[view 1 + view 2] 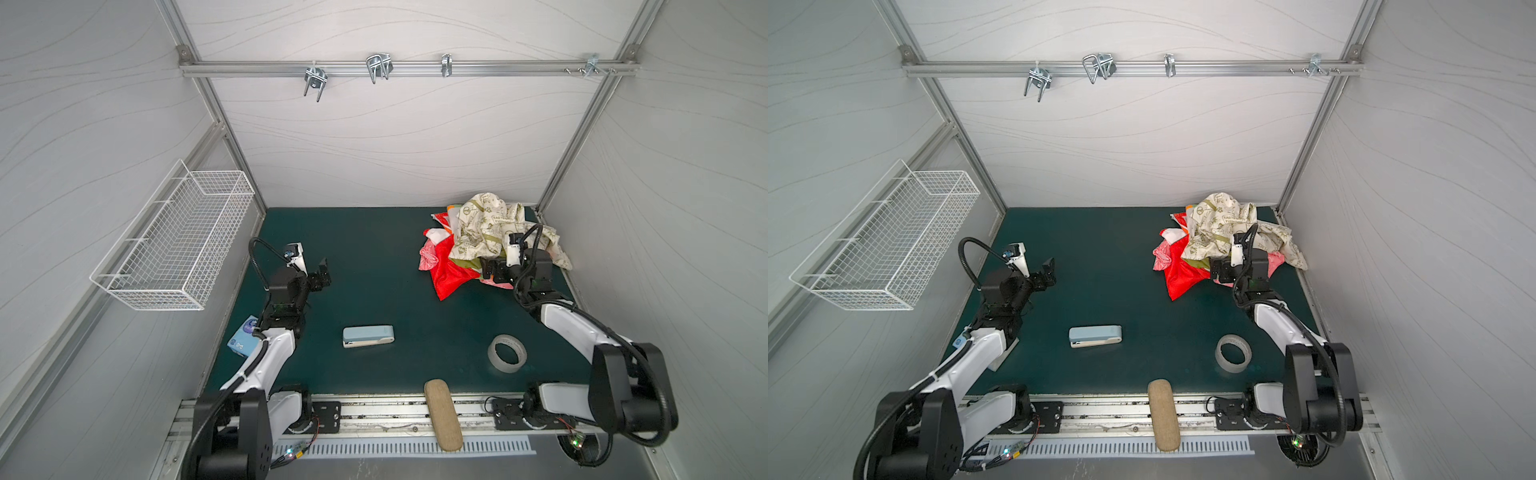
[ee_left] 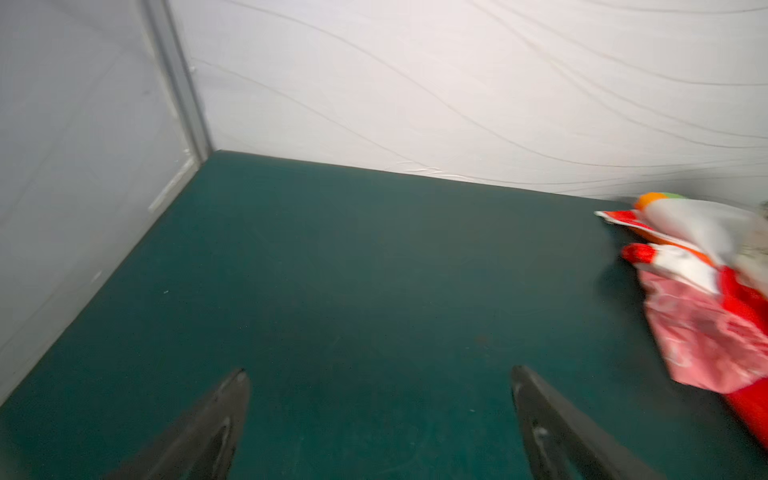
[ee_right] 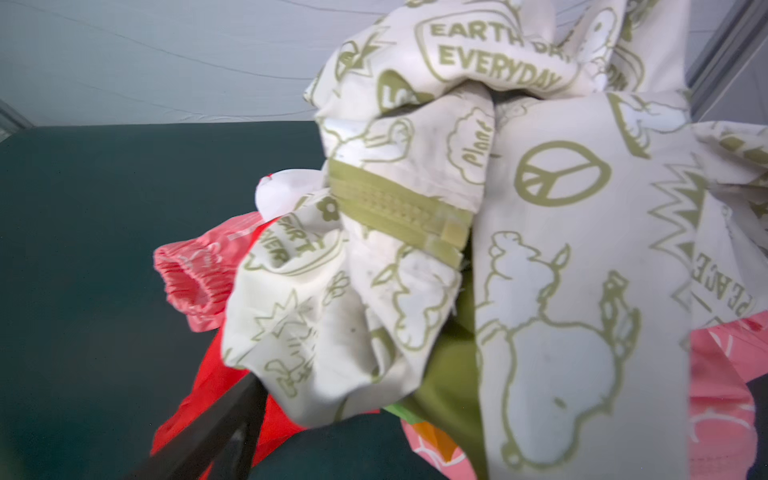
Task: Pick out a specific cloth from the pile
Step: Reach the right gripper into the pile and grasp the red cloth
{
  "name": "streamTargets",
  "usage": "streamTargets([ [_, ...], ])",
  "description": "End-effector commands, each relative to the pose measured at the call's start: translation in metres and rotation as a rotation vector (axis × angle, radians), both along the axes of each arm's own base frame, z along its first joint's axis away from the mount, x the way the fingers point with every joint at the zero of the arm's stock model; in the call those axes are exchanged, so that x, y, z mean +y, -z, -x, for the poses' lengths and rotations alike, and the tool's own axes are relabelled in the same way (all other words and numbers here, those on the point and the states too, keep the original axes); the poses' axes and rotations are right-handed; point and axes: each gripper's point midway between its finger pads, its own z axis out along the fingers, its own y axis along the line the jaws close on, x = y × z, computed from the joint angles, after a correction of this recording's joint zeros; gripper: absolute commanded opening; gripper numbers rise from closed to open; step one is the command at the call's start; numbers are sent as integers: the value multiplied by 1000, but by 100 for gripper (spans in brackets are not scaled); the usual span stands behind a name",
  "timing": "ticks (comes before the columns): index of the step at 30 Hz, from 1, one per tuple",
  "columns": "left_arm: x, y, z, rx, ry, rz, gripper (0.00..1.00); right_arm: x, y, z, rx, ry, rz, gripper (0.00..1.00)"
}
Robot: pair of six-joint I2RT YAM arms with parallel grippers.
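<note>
Top view, pile (image 1: pixel 482 232) near right wall (image 1: pixel 665 187)

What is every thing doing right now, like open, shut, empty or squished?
Left claw: open, holding nothing.
Right claw: open, nosed into the pile.
Cream cloth with olive-green print: bunched on top.
Bright red-orange cloth with white panel: crumpled, partly under the cream cloth.
Pink cloth with white print: crumpled, poking out sideways.
White wire basket: empty.
Grey tape roll: lying flat.

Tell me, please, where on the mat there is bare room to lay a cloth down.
Widest bare mat: between the left gripper and the pile, back to the rear wall. Smaller: between stapler and tape roll. Crowded: the pile's corner, where the right gripper sits.
</note>
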Motion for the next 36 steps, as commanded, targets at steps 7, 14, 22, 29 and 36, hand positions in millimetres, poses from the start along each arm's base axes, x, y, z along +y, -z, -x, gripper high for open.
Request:
streamTargets([
  [7, -125, -36, 44, 114, 672, 169, 99, 22, -28, 38, 186, -62, -12, 99],
  [14, -176, -33, 85, 209, 976, 207, 99, 62, -7, 54, 338, -186, -4, 99],
  [22, -186, -30, 95, 245, 1043, 204, 99, 101, 25, 60, 457, -277, 99, 98],
  [29, -190, -32, 102, 232, 1071, 191, 99, 121, 56, 64, 572, -303, 245, 95],
  [36, -192, -34, 107, 220, 1087, 182, 99, 117, 85, 50, 606, -216, 370, 95],
])
